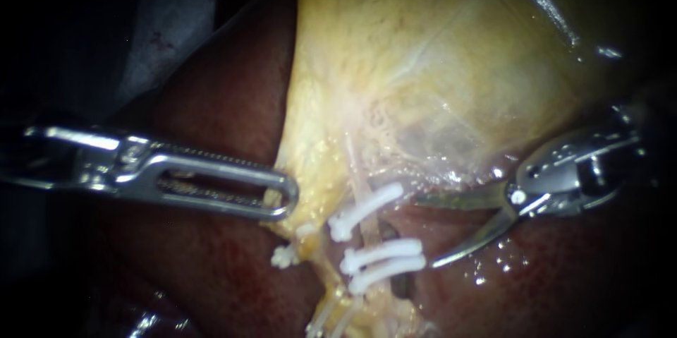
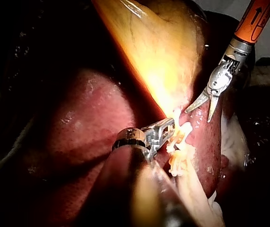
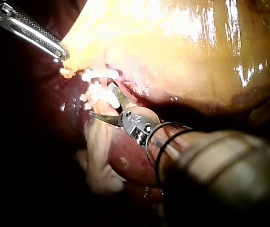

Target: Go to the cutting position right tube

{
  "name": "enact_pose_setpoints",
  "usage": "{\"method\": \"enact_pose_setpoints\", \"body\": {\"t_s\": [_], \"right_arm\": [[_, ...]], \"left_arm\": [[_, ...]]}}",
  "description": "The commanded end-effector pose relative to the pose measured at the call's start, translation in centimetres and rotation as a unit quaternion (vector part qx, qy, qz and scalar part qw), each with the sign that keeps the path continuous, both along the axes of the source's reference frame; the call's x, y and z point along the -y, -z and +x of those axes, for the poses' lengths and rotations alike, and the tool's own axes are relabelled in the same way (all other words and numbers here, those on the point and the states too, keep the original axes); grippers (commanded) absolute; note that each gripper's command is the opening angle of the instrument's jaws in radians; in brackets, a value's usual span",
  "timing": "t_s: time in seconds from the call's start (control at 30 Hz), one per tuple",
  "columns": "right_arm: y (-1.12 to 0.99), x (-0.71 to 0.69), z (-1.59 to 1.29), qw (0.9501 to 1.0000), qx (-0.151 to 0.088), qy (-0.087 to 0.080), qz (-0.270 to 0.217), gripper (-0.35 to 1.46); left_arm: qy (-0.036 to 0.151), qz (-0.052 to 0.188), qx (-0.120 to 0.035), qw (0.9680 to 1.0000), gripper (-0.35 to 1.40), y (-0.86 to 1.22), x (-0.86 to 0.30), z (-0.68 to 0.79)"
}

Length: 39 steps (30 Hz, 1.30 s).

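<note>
Tube position: the right tube (image 1: 368, 232) is a pale strand running from the narrow end of the gallbladder (image 1: 437, 63) toward the near side, over the dark red liver (image 1: 211, 260). We count three white clips across it. One upper clip (image 1: 365, 209) sits on the far side, and a lower pair of clips (image 1: 381, 253) lies close together nearer us. A short bare stretch of tube shows between the upper clip and the pair. To the left, a small clip (image 1: 284, 257) sits on a second, thinner strand.

Our right instrument (image 1: 425, 232) ends in curved blades, spread apart with nothing between them. The tips lie just right of the clips, one level with the upper clip and the other beside the pair, both clear of the tube.

Our left instrument (image 1: 285, 197) comes in from the left with long slotted jaws, its tip at the gallbladder's left edge. The jaws appear clamped on that edge. The endoscope shows them flat-on, so this is probable, not certain. In the right wrist view they lie together at the tissue.
</note>
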<state>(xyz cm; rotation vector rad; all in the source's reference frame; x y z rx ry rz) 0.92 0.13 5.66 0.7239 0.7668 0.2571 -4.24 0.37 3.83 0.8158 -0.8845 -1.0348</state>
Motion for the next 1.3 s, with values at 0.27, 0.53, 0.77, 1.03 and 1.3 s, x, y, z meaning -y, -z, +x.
{"method": "enact_pose_setpoints", "body": {"t_s": [0.27,0.53,0.77,1.03,1.3], "right_arm": [[-0.13,0.1,0.13,0.9999,0.008,0.008,0.008,0.91],[-0.24,0.12,0.22,0.9998,0.011,0.015,0.005,0.89],[-0.28,0.1,0.27,0.9998,0.012,0.016,0.004,0.88],[-0.38,0.09,0.34,0.9998,0.011,0.016,0.003,0.84],[-0.55,0.13,0.46,0.9998,0.015,0.012,0.009,0.79]], "left_arm": [[0.001,0.0,0.001,1.0,-0.35,0.04,0.02,0.01],[0.001,0.001,0.001,1.0,-0.35,0.07,0.03,0.01],[0.002,0.001,0.001,1.0,-0.35,0.09,0.03,0.01],[0.002,0.001,0.001,1.0,-0.35,0.09,0.04,0.01],[0.002,0.001,0.001,1.0,-0.35,0.09,0.04,0.0]]}}
